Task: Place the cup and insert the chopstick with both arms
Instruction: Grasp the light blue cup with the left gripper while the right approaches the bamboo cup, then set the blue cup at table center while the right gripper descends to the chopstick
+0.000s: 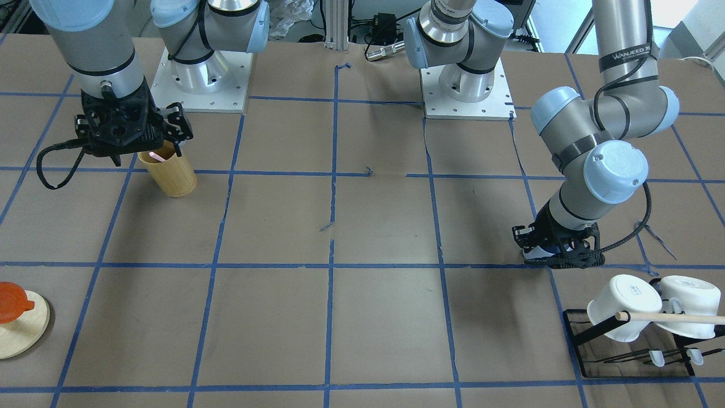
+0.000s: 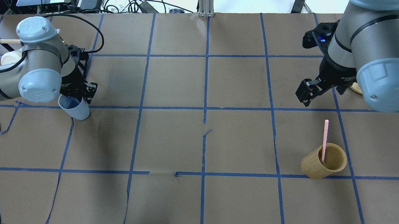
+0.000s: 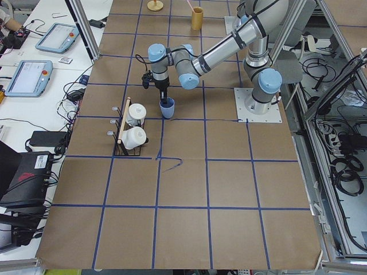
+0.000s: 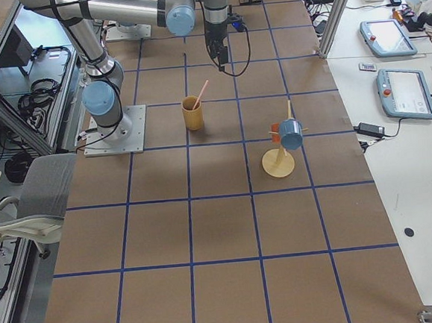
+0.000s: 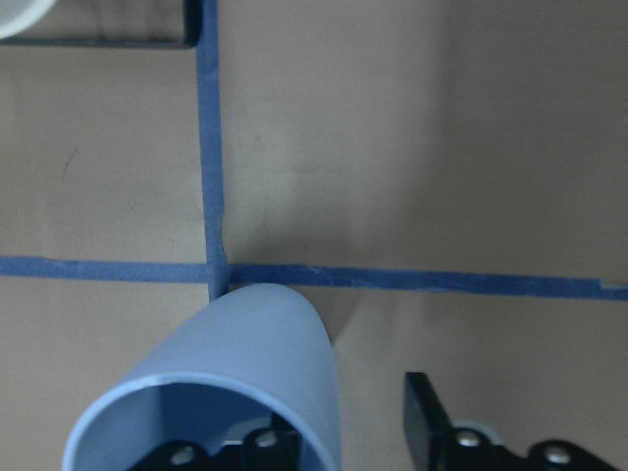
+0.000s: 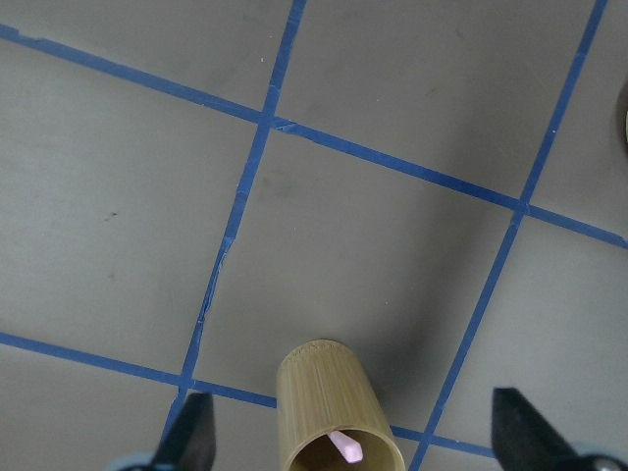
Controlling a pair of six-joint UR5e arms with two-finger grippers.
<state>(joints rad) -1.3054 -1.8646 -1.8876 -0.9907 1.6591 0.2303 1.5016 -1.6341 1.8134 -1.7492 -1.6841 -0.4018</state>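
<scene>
The light-blue cup (image 2: pixel 74 108) stands on the table under my left arm and also shows in the left wrist view (image 5: pixel 235 383). My left gripper (image 2: pixel 81 92) is open. One finger is inside the cup, and the other finger (image 5: pixel 427 417) is outside with a gap to the wall. A pale-pink chopstick (image 2: pixel 325 139) leans in the tan bamboo cylinder (image 2: pixel 324 161). My right gripper (image 2: pixel 308 92) hangs open and empty above that cylinder (image 6: pixel 329 412). The chopstick's tip (image 6: pixel 345 446) shows between its fingers.
A black rack (image 1: pixel 634 345) with two white mugs (image 1: pixel 623 306) and a wooden dowel (image 1: pixel 674 317) stands close beside my left gripper. A round wooden stand (image 4: pixel 279 160) bears another blue cup (image 4: pixel 289 133) and an orange piece (image 1: pixel 11 300).
</scene>
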